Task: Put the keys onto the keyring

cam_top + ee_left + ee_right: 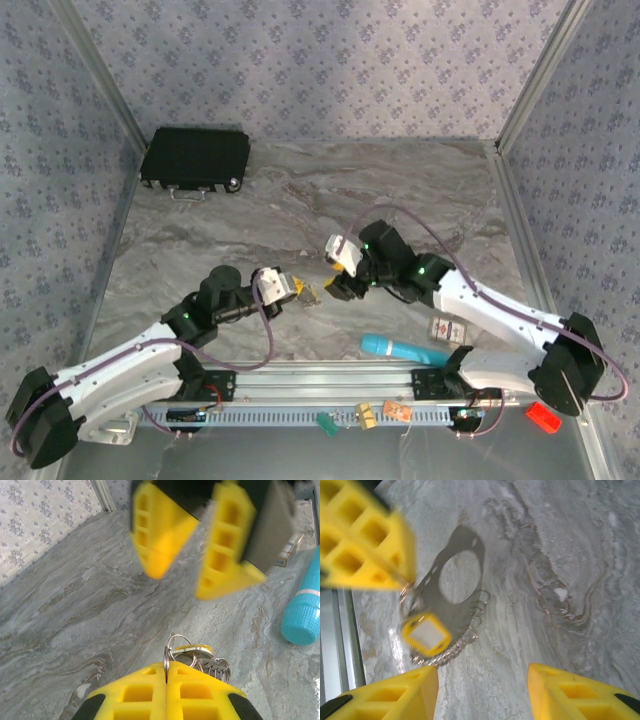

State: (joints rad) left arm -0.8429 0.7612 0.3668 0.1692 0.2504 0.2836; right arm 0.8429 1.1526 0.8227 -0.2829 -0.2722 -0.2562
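Keyring of thin silvery beaded metal chain (pixel 462 642) is pinched in the fully closed left gripper (pixel 166 670), with a tiny yellow-headed metal key (pixel 425 634) judged already hung on it, while the right gripper (pixel 482 675) is parted and empty beside it; any remaining keys cannot be counted.

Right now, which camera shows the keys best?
The left wrist view: the keys sit sharp and close, on the keyring pinched in the shut left gripper. The right wrist view has one yellow-headed key, blurred; in the top view they are a tiny speck at the left gripper's tip.
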